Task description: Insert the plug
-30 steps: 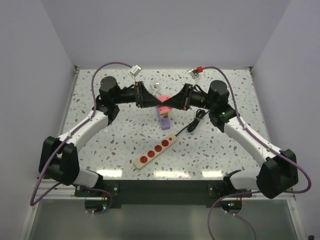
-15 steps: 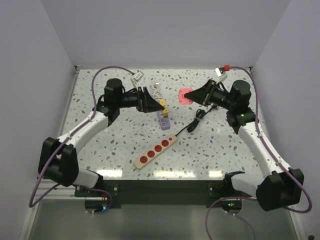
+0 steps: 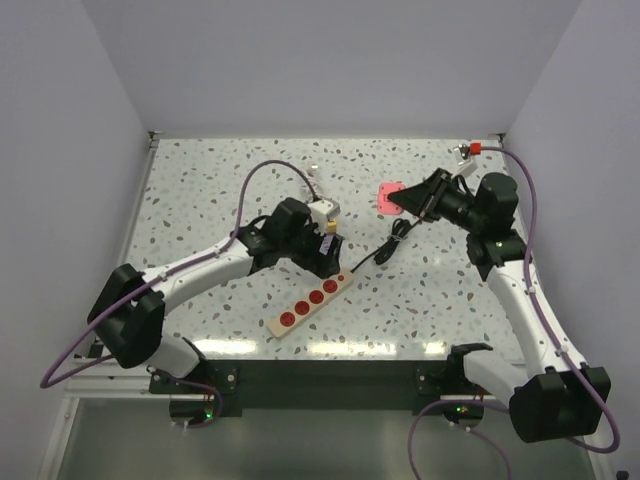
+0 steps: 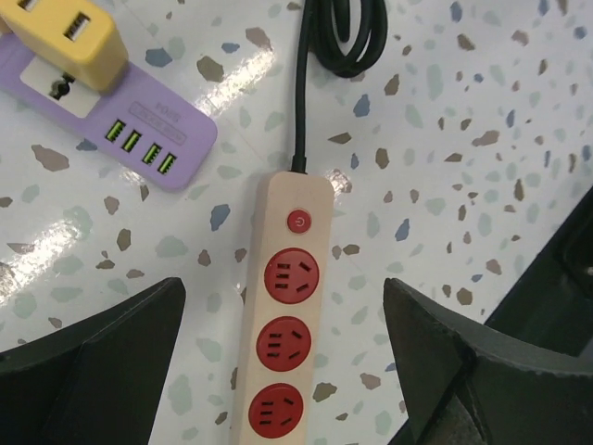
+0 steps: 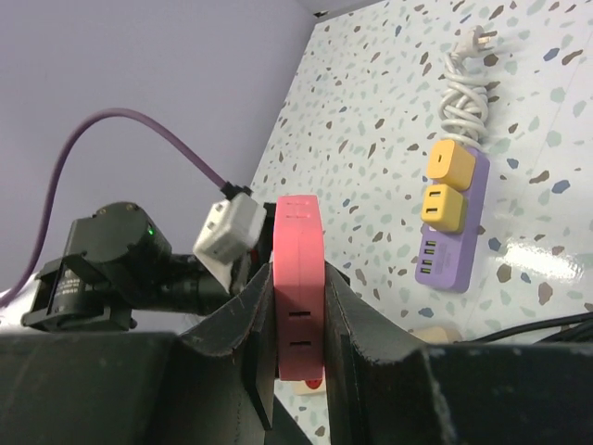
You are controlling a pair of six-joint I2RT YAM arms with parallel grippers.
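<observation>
Right wrist view has the pink plug (image 5: 298,241) clamped edge-on between the closed fingers of the right pincer (image 5: 298,297), raised above the far right of the speckled surface (image 5: 519,93) and well apart from the beige power strip (image 3: 312,300). Left wrist view shows the left pincer (image 4: 283,295) spread wide and empty, hovering directly over that strip's red sockets (image 4: 294,278). The strip's black cable (image 4: 298,102) and a purple USB strip (image 4: 139,120) carrying yellow adapters (image 4: 69,37) lie just beyond.

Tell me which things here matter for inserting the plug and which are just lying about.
In play: pink plug, clamped in the right gripper; beige power strip, probably the target, below the open left gripper.
Lying about: purple power strip with two yellow adapters; bundled white cable.
</observation>
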